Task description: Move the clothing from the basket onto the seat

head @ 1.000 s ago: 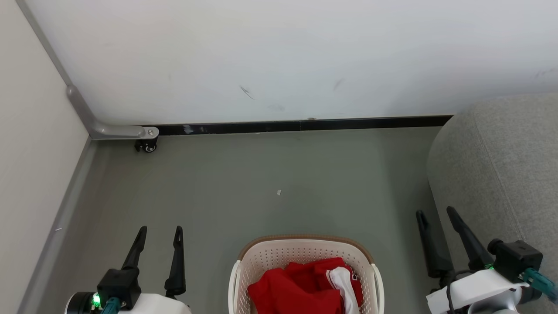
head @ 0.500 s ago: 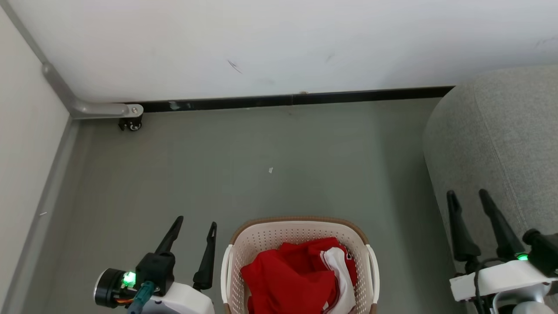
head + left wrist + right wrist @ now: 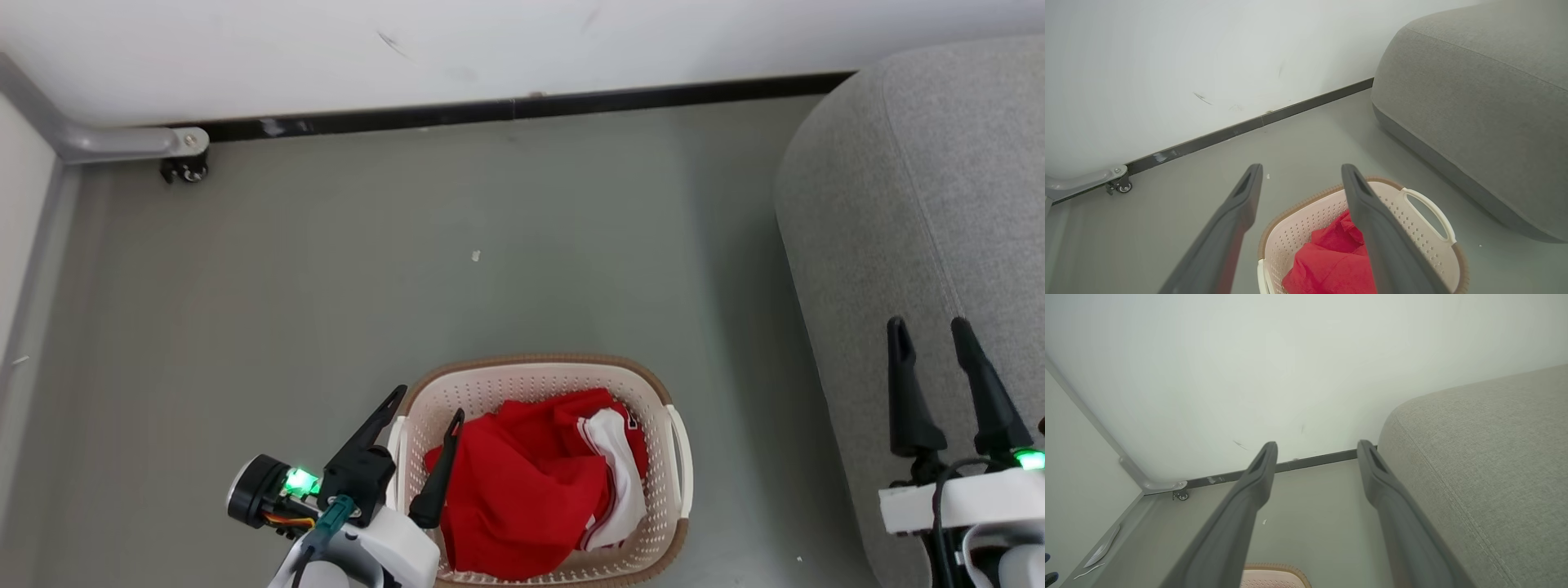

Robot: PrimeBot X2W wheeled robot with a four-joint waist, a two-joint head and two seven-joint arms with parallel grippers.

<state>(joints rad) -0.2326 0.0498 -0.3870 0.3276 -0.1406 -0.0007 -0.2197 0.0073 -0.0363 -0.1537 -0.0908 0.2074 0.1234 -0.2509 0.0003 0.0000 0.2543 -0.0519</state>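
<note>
clothing [image 3: 522, 490] lies heaped in the basket [image 3: 531, 363] on the floor, a red bundle with a white panel on its right, its long way running near-left to far-right; the seat [image 3: 922, 188] is well apart to the right. left gripper [image 3: 429, 403] is nearer: fingers spread, empty, slanting forward-right over the basket's left rim, heap just right of and below them. right gripper [image 3: 928, 322] is spread, empty, over the seat's edge.

Clothing [image 3: 522, 490] in basket [image 3: 498, 390], seat [image 3: 914, 204] to its right
</note>
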